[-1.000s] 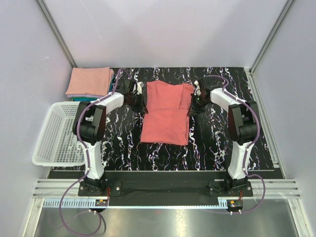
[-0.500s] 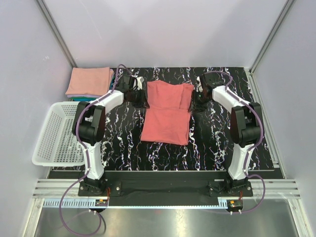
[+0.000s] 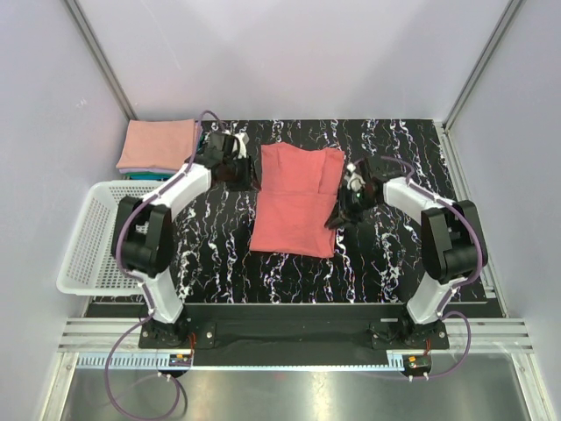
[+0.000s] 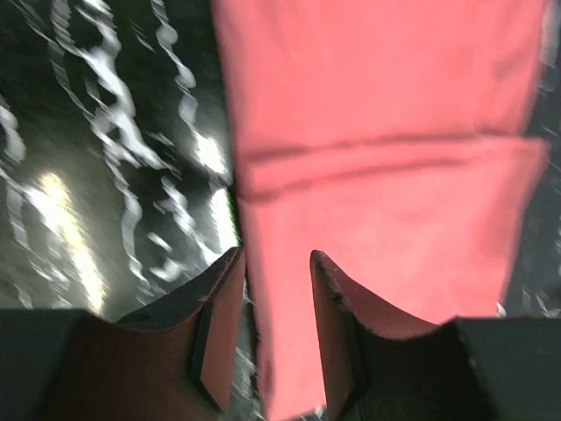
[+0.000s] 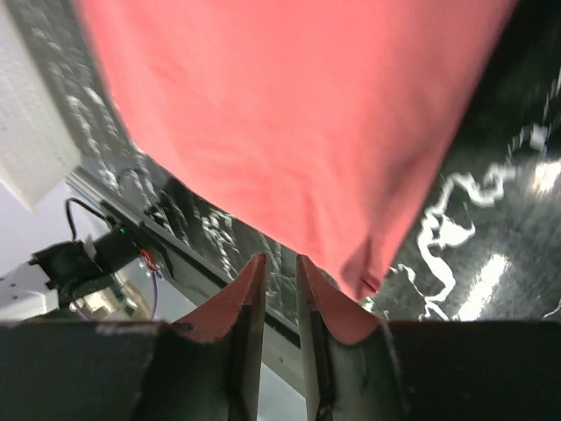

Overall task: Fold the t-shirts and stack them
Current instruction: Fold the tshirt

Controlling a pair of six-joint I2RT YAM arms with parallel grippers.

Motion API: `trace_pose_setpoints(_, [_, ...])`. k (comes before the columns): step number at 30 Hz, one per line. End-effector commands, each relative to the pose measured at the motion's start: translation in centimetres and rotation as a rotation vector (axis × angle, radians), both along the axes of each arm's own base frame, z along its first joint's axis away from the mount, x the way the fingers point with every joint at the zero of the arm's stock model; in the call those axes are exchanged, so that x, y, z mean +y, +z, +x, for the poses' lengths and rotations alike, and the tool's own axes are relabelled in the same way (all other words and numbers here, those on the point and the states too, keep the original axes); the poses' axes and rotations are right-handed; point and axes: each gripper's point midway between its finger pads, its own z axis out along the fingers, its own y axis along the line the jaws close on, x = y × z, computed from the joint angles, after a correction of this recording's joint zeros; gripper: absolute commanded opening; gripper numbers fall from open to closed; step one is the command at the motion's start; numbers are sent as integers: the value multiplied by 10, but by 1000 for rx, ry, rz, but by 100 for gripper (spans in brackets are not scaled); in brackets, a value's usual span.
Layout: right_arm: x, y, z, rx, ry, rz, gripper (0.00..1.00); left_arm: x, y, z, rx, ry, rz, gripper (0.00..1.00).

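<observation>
coral-red t-shirt (image 3: pixel 296 200) laid flat, bare worktop (image 3: pixel 386 254) seen on both sides | left claw (image 4: pixel 276 259) set at its left edge, fingers parted | right claw (image 5: pixel 280 260) set at right edge, narrowly parted, empty

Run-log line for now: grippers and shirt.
coral-red t-shirt: flat, partly folded, unheld | left gripper: open at its left edge | right gripper: narrowly open at its right edge

Coral-red t-shirt (image 3: pixel 296 200); salmon-pink shirt (image 3: pixel 159 145); teal shirt (image 3: pixel 138 175); white basket (image 3: pixel 101 237); black table (image 3: pixel 386 254), white marble veining.
</observation>
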Motion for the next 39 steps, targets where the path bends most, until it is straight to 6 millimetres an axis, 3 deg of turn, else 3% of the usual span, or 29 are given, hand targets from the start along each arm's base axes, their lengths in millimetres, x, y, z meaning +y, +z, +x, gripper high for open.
trace_pose_setpoints(1, [8, -16, -24, 53, 16, 72, 27, -33, 18, -47, -21, -106, -126, 41])
trace_pose_setpoints(4, [2, -39, -32, 84, 9, 38, 28, -38, -6, -74, 28, -146, -119, 41])
trace_pose_setpoints(5, [-2, -47, -32, 86, -5, 4, 29, -34, -23, -88, 76, -144, -110, 41])
trace_pose_setpoints(8, [-12, -55, -34, 104, -18, -59, 28, -26, -38, -100, 101, -145, -81, 41])
trace_pose_setpoints(14, [-15, -15, -33, 69, -36, -87, 21, -9, -53, -105, 136, -161, 23, 41])
trace_pose_setpoints(17, [-4, 9, -24, 30, -29, -68, 18, -14, -41, -101, 108, -169, 2, 41])
trace_pose_setpoints(20, [11, 22, -16, 10, -27, 6, 18, -16, -44, -102, 123, -168, -5, 42])
trace_pose_setpoints(23, [23, 12, -22, 70, -24, 87, 16, -15, -52, -107, 143, -171, -7, 42])
trace_pose_setpoints(25, [25, -8, -24, 90, -32, 102, 16, -12, -55, -108, 143, -166, 5, 42])
trace_pose_setpoints(27, [20, -34, -30, 120, -29, 69, 14, -9, -61, -111, 155, -166, 20, 42])
trace_pose_setpoints(32, [7, -70, -42, 151, -17, -12, 14, -3, -75, -116, 188, -158, 52, 42])
trace_pose_setpoints(34, [3, -71, -43, 144, -18, -41, 14, -1, -74, -114, 189, -143, 64, 42])
trace_pose_setpoints(39, [-2, -42, -38, 82, -19, -66, 15, -1, -54, -104, 167, -112, 71, 42])
